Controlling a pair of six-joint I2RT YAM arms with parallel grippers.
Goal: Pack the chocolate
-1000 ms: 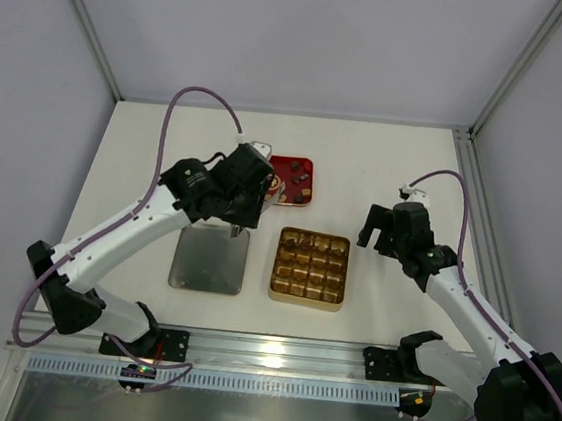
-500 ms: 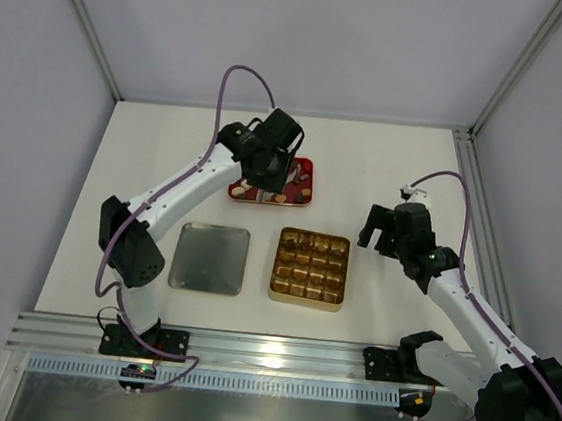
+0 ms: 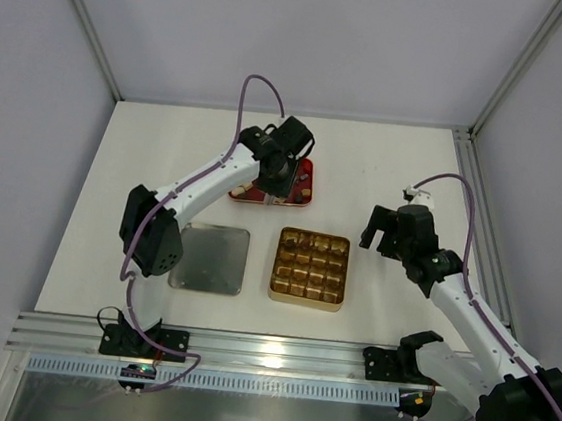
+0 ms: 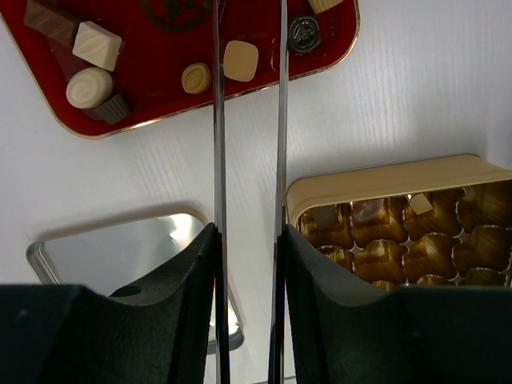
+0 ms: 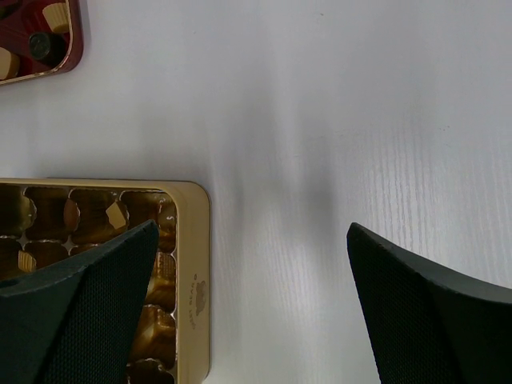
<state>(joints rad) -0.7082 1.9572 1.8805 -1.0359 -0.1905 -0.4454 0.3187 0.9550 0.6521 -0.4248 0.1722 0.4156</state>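
Observation:
The chocolate pieces lie in a red tray (image 3: 301, 195) at the back: a cream cube (image 4: 98, 46), a round cream piece (image 4: 90, 86), a tan oval (image 4: 196, 78), a cream square (image 4: 240, 60) and a dark round piece (image 4: 304, 32). My left gripper (image 3: 283, 171) hangs over the tray. Its long thin metal fingers (image 4: 217, 160) stand apart, the cream square showing between them with a gap only on its right side; their tips are out of frame. The gold tin (image 3: 307, 296) holds a few pieces (image 4: 368, 210). My right gripper (image 5: 252, 228) is wide open and empty, right of the tin (image 5: 192, 264).
A flat silver lid (image 3: 211, 258) lies left of the gold tin, also showing in the left wrist view (image 4: 112, 256). The red tray's corner shows in the right wrist view (image 5: 68, 56). Frame posts and walls bound the table at the back and sides.
My left arm has moved back a little and down, and its gripper now hangs over the red tray. The right arm has barely moved.

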